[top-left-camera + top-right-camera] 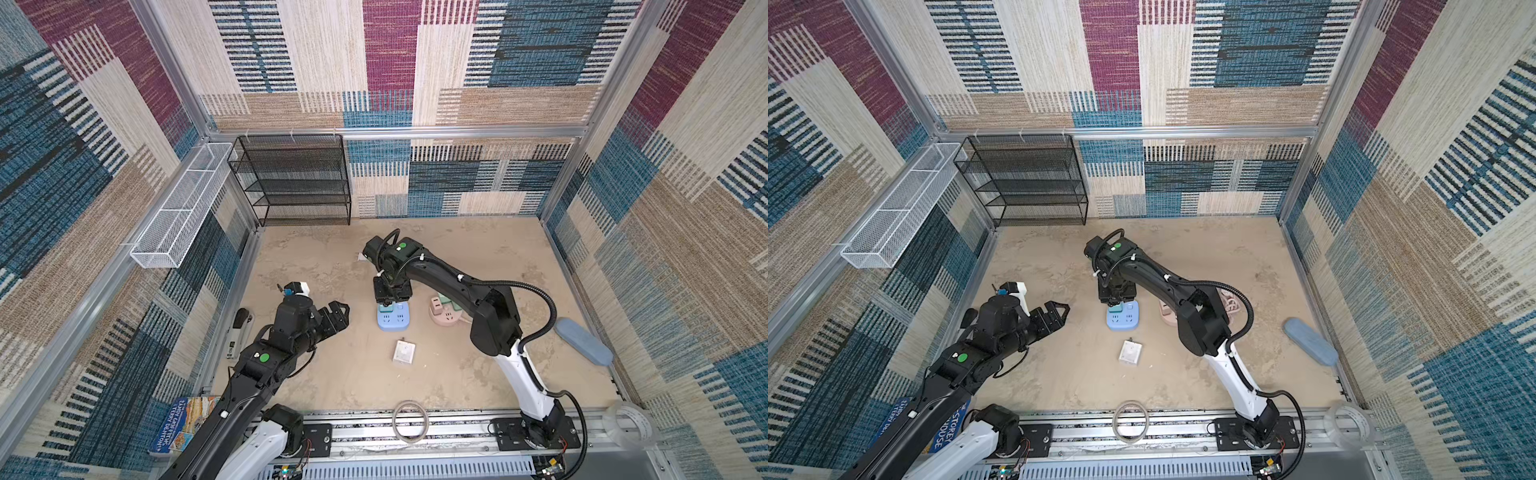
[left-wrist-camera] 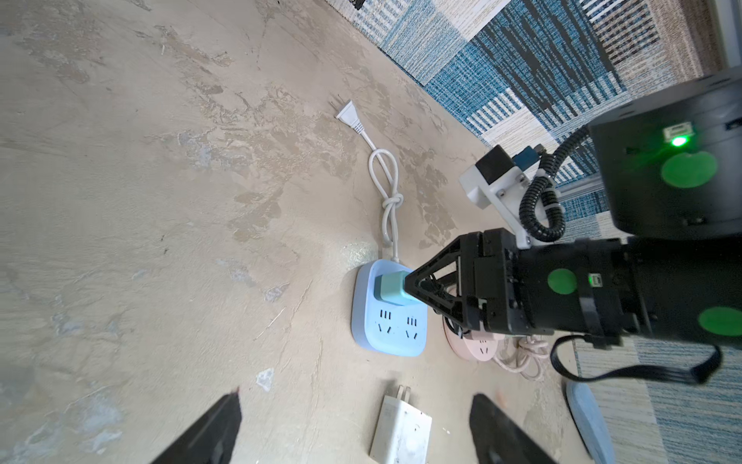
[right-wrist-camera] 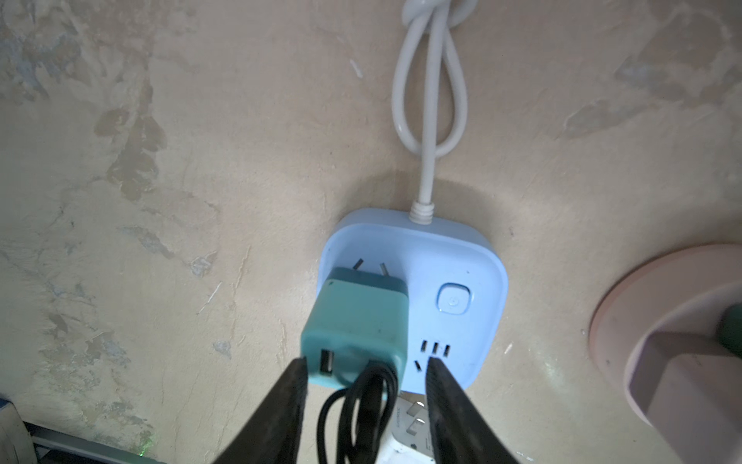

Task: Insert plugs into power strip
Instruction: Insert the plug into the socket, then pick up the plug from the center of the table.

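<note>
1. Nearest, low centre in both top views: the white plug point(image 1: 404, 352) lies flat on the tan table point(image 1: 478, 374) with nothing touching it; the left wrist view cuts off its back end
2. Just left of it, the left gripper point(image 2: 356, 393) hovers with jaws wide apart and nothing between them; its own camera catches only two blurred finger ends
3. Mid-frame: the teal plug point(image 3: 357, 317) stands in the blue power strip point(image 3: 453, 249), in the socket beside the strip's button point(image 3: 453, 300). It leans a touch, but none of its metal prongs point(image 3: 369, 268) shows bare above the strip's face
4. The right gripper point(image 3: 365, 359) points straight down over that plug, jaws parted wider than the plug. One finger point(image 3: 281, 409) touches the plug's corner and the other stands clear, with the black cord point(image 3: 357, 405) bunched in the gap, so there is no clamp on it
5. From above, the right wrist hides most of the teal plug; only a sliver peeks out
6. Just right of the blue strip, the round pink power strip point(image 1: 444, 322) carries a pink plug point(image 1: 436, 306) and a mint green plug point(image 1: 449, 300); the right arm cuts across the green one
7. Farthest out, the blue strip's knotted white cord point(image 2: 387, 193) runs to a flat white plug point(image 2: 348, 114) lying on the table, mostly hidden behind the right wrist in the top views
</note>
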You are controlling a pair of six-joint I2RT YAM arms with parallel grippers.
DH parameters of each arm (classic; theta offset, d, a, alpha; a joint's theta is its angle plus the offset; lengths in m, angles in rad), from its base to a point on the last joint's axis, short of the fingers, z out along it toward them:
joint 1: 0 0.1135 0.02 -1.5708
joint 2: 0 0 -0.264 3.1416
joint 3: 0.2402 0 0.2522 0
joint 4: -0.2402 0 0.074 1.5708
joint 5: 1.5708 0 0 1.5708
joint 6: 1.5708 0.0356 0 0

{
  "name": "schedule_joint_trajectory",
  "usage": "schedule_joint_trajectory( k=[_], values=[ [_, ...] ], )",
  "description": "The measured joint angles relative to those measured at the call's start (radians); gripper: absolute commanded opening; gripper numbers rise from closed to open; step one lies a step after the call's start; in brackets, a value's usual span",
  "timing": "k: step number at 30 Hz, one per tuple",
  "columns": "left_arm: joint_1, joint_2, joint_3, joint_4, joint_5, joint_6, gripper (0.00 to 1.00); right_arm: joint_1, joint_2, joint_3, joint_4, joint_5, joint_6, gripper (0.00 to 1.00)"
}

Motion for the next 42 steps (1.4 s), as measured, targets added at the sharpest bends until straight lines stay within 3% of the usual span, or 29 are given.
schedule_joint_trajectory(
  k=[12, 15, 18, 22, 23, 25, 26, 33, 37, 42],
  values=[
    [0.0, 0.091, -0.005, 0.001, 0.032, 0.031, 0.95, -0.002, -0.111, 0.108, -0.016, 0.011, -0.02, 0.53],
    [-0.002, 0.1, -0.005, 0.001, 0.058, 0.045, 0.94, -0.002, -0.241, -0.053, 0.053, 0.033, -0.029, 0.51],
    [-0.007, 0.099, -0.005, 0.001, 0.081, 0.062, 0.93, -0.002, -0.438, -0.345, 0.192, 0.052, -0.03, 0.47],
    [-0.028, 0.091, -0.005, -0.017, 0.104, 0.089, 0.92, -0.003, -0.638, -0.713, 0.378, 0.023, -0.029, 0.49],
    [-0.03, 0.085, -0.008, -0.025, 0.107, 0.093, 0.92, -0.003, -0.652, -0.757, 0.397, 0.014, -0.029, 0.53],
    [-0.037, 0.07, -0.02, -0.039, 0.109, 0.101, 0.92, 0.007, -0.696, -0.875, 0.47, 0.006, -0.027, 0.86],
    [-0.04, 0.064, -0.027, -0.042, 0.111, 0.105, 0.91, 0.018, -0.724, -0.93, 0.5, 0.009, -0.029, 0.91],
    [-0.048, 0.043, -0.039, -0.062, 0.144, 0.124, 0.9, 0.05, -0.902, -1.22, 0.695, 0.052, -0.168, 0.83],
    [-0.048, 0.057, -0.033, -0.069, 0.157, 0.132, 0.89, 0.066, -0.901, -1.275, 0.78, 0.065, -0.283, 0.72],
    [-0.048, 0.053, -0.036, -0.061, 0.157, 0.13, 0.89, 0.099, -0.849, -1.293, 0.846, 0.085, -0.379, 0.74]
  ],
)
